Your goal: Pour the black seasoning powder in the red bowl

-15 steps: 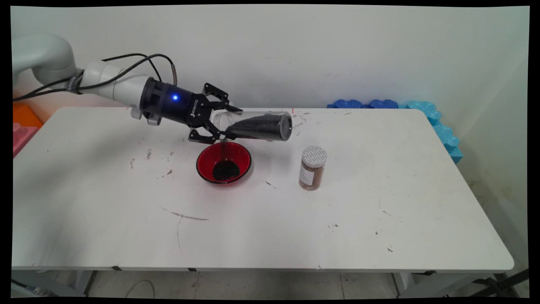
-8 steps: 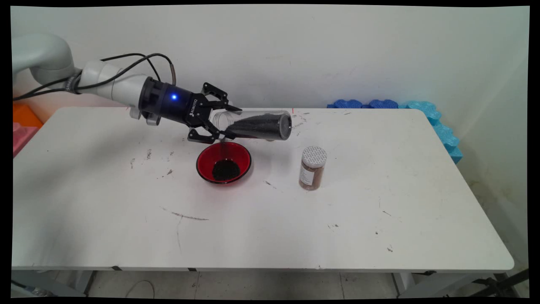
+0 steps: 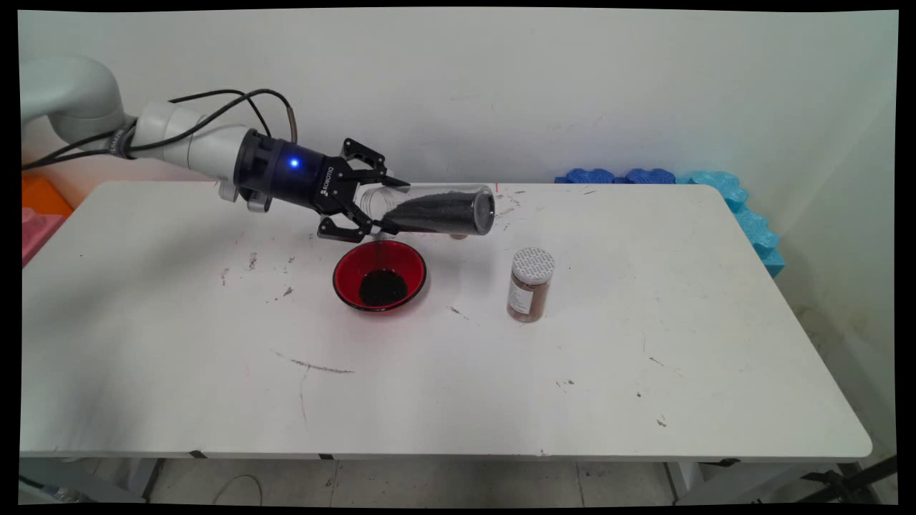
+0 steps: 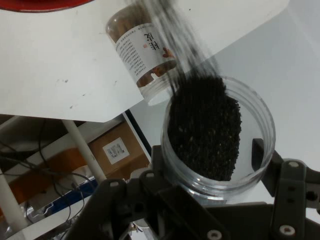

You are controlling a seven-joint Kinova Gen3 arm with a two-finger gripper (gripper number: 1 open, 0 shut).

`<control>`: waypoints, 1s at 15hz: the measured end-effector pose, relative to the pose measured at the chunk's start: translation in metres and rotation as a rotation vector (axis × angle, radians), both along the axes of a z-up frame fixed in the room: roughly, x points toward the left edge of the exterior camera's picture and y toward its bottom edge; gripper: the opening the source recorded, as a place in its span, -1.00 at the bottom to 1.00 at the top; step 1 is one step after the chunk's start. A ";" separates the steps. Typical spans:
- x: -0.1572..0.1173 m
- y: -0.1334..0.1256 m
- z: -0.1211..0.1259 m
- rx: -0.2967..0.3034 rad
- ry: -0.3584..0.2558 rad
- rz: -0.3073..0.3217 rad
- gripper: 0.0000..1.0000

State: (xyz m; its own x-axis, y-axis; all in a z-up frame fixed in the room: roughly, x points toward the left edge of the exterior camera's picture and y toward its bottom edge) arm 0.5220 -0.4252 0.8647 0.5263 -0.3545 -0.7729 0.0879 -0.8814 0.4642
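My gripper (image 3: 381,208) is shut on a clear jar (image 3: 438,212) partly filled with black grains, near its open mouth. I hold the jar on its side, mouth tilted slightly down, above a red bowl (image 3: 344,276) on the white table. A thin stream of grains falls from the mouth onto a dark pile (image 3: 382,287) in the bowl. In the hand view the jar (image 4: 250,120) sits between the fingers of the gripper (image 4: 207,167), with grains streaming away from its rim. The bowl's red edge (image 4: 40,4) shows at the top.
A brown spice jar (image 3: 530,285) with a white perforated lid stands to the right of the bowl. Blue foam pieces (image 3: 723,189) line the table's far right corner. Orange and pink bins (image 3: 39,207) sit off the left edge.
The gripper and the jar have hardly moved. Grains keep falling into the bowl. The spice jar has not moved.
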 end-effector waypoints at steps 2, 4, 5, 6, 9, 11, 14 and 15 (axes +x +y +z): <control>0.000 0.000 0.001 -0.002 0.003 0.001 -1.00; 0.000 0.000 0.001 -0.003 0.005 0.001 -1.00; 0.000 0.000 0.001 -0.004 0.007 0.002 -1.00; 0.000 0.000 0.001 -0.005 0.007 0.002 -1.00; 0.000 0.000 0.001 -0.009 0.006 0.006 -1.00; 0.000 -0.001 0.000 -0.009 0.005 0.011 -1.00; 0.000 -0.001 0.000 -0.009 0.004 0.018 -1.00; 0.000 -0.001 0.000 -0.009 0.004 0.019 -1.00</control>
State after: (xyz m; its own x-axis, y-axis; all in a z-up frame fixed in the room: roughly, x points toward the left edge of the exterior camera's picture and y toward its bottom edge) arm 0.5219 -0.4265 0.8642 0.5301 -0.3516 -0.7716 0.1066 -0.8751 0.4720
